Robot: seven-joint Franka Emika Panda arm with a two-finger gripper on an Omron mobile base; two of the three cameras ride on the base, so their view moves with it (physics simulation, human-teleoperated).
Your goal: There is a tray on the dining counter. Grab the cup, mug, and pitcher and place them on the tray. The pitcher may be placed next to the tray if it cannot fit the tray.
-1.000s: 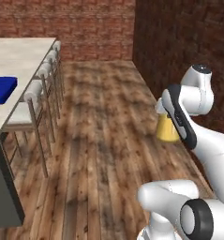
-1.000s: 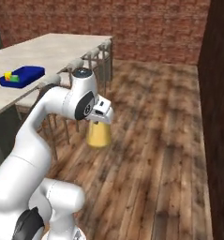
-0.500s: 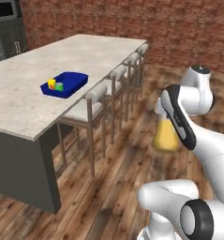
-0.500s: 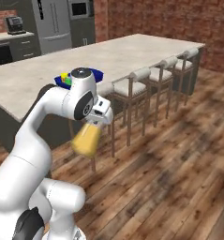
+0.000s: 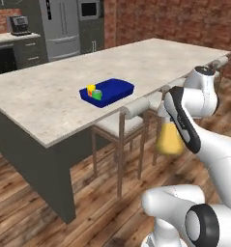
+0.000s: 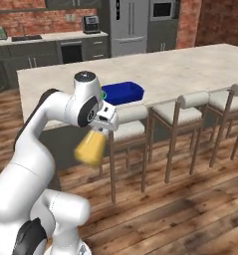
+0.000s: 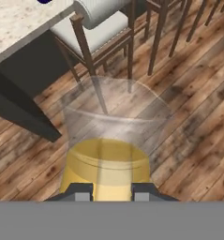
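My gripper (image 7: 112,192) is shut on the clear glass pitcher (image 7: 108,154) of amber liquid, which hangs above the wooden floor in front of the stools. From the base, the pitcher (image 5: 170,140) (image 6: 92,148) dangles below the gripper (image 6: 103,126), short of the dining counter (image 5: 49,96) (image 6: 190,64). The blue tray (image 5: 118,89) (image 6: 124,92) lies on that counter. The yellow cup (image 5: 91,89) and the green mug (image 5: 96,94) (image 6: 103,93) stand at its near left end.
A row of padded stools (image 5: 129,116) (image 6: 190,107) (image 7: 99,18) lines the counter's near side, between me and the tray. A steel fridge (image 5: 64,29) (image 6: 133,25) and dark cabinets stand at the back. Wooden floor lies open around the base.
Both base views have swung round: the counter and tray, far off to the left before, now lie close in front. The pitcher stays in my gripper.
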